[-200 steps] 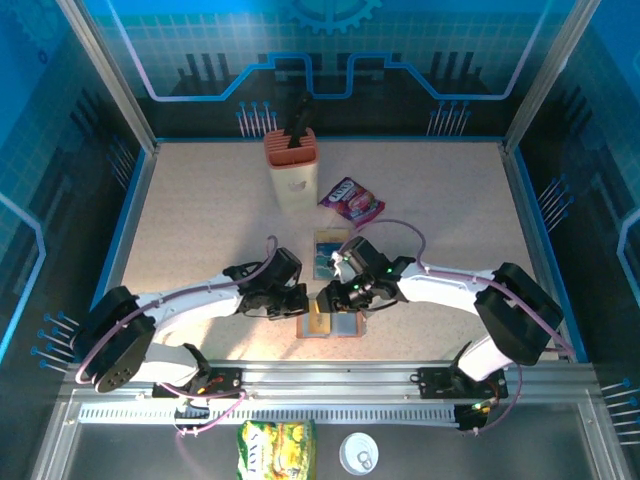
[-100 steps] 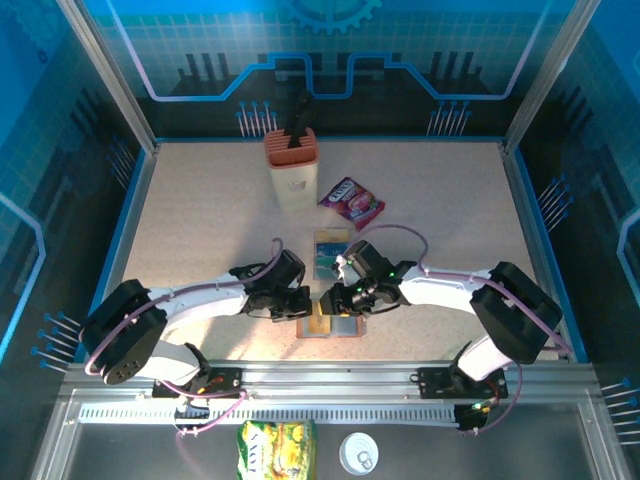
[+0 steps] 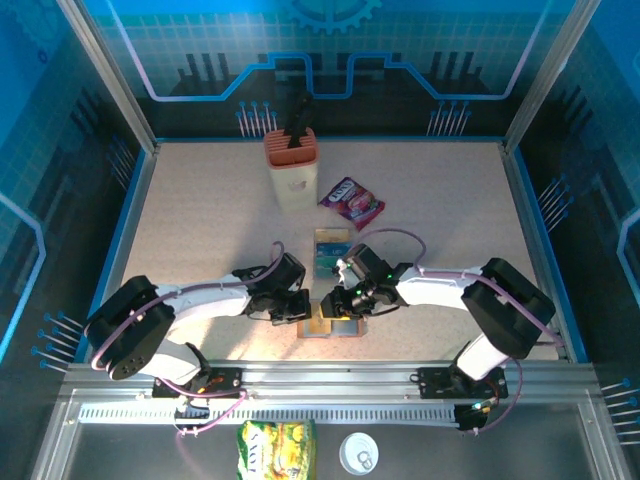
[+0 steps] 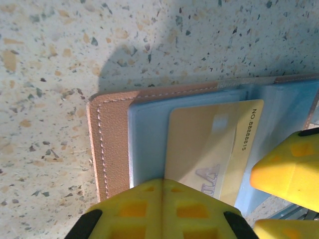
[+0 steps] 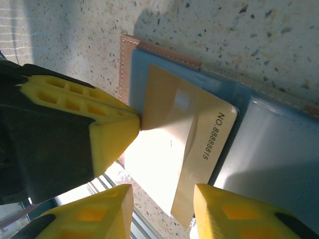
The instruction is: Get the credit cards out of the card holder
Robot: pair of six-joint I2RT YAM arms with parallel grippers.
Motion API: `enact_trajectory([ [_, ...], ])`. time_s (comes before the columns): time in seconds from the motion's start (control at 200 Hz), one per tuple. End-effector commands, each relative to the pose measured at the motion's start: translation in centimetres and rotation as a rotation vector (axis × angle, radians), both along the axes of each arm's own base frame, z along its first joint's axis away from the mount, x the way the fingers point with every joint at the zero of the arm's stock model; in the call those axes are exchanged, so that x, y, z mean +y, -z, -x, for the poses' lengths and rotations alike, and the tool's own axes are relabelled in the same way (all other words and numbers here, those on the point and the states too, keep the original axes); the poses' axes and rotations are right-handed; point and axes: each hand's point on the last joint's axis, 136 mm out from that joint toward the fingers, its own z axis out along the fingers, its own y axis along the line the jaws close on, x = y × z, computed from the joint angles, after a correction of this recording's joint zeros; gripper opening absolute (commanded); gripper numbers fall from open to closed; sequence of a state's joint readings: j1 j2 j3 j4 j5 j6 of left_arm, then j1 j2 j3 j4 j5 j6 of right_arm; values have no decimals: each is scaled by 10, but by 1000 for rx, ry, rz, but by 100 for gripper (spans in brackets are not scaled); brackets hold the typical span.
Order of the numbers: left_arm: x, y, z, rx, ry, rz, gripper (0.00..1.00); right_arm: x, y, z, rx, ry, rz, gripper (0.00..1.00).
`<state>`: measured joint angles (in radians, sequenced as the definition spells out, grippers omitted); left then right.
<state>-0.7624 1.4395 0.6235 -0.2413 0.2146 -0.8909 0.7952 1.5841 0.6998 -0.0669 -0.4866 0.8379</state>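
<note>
The salmon-brown card holder (image 3: 345, 329) (image 4: 112, 144) (image 5: 127, 59) lies open flat near the table's front edge, its grey-blue sleeves facing up. A yellow credit card (image 4: 204, 144) (image 5: 179, 149) with a printed number sticks partly out of a sleeve. My left gripper (image 3: 301, 309) (image 4: 162, 185) is shut, and its tip presses down where the card's edge meets the sleeve. My right gripper (image 3: 336, 301) (image 5: 162, 209) is open, its jaws standing either side of the card's free corner. A teal credit card (image 3: 330, 252) lies on the table behind the holder.
A beige block with an orange top (image 3: 291, 170) stands at the back, and a purple snack packet (image 3: 351, 199) lies to its right. The metal rail (image 3: 330, 378) runs just in front of the holder. A yellow-green packet (image 3: 275, 445) and a white can (image 3: 358, 453) lie beyond the rail.
Both grippers have stayed at the holder. The left arm has shifted slightly to the right, and the right gripper's jaws have narrowed a little.
</note>
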Motion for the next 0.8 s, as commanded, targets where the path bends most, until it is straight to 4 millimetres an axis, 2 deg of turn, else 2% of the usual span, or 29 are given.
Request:
enact_trajectory([
  [0.0,13,17,16,68,-4,-54,0,-4,8,2,34,9,10,37],
  [0.2,15,18,18,71,-8,-59,0,-5,13,4,45,9,21,36],
  [0.555,16,18,18,70,-13,-61,0,-3,-2,0,23,10,-17,35],
  [0.66,16,19,19,75,-11,-67,0,-7,-6,0,7,15,-6,35],
  [0.795,18,20,20,79,-18,-68,0,-15,1,2,18,35,2,34],
])
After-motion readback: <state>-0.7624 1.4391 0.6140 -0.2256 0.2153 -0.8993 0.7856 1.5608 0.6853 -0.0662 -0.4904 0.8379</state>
